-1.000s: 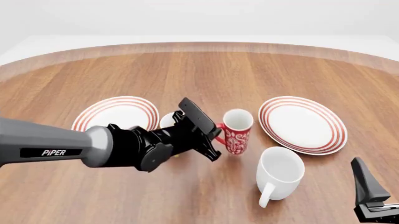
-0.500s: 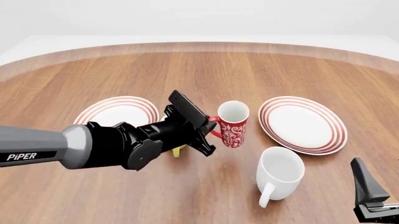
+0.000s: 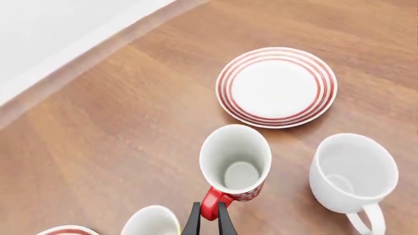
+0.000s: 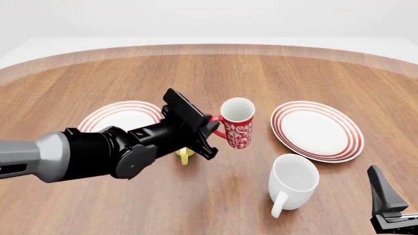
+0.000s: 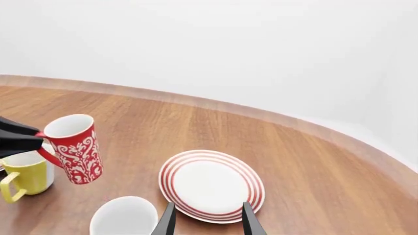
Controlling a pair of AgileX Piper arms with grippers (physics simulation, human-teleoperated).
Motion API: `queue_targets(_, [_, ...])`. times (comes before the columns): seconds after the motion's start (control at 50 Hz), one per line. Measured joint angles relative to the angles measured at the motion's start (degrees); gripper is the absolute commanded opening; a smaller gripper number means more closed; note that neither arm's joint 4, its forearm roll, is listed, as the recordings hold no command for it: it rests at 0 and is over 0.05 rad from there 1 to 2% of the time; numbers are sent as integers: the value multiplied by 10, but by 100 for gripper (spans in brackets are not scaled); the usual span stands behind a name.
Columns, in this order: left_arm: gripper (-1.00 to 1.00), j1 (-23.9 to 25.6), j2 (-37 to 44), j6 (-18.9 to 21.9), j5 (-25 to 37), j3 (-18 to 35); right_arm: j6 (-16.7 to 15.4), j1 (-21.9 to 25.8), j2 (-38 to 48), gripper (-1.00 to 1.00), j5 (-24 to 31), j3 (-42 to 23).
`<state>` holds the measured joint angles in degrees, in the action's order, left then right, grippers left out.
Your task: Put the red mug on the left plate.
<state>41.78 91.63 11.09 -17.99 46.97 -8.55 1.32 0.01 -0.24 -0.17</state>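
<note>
Mug held by handle, off table.
L gripper clenched on red mug handle, between left plate & other plate; R gripper spread apart.

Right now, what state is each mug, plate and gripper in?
red mug: upright, lifted off the table, held by its handle.
left gripper: shut on the red mug's handle.
right gripper: open, holding nothing.
white mug: upright, empty.
yellow mug: upright on the table.
left plate: empty.
right plate: empty.
</note>
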Motion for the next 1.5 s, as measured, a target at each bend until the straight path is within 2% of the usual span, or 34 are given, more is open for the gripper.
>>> queue_targets(0.84, [-100,-34,-87,-3,3,-45,-7,2,0,100,-4,0])
queue_targets(1.5, [-100,-112,-87,4,-38,-61,-9,3,0,100,-5,0])
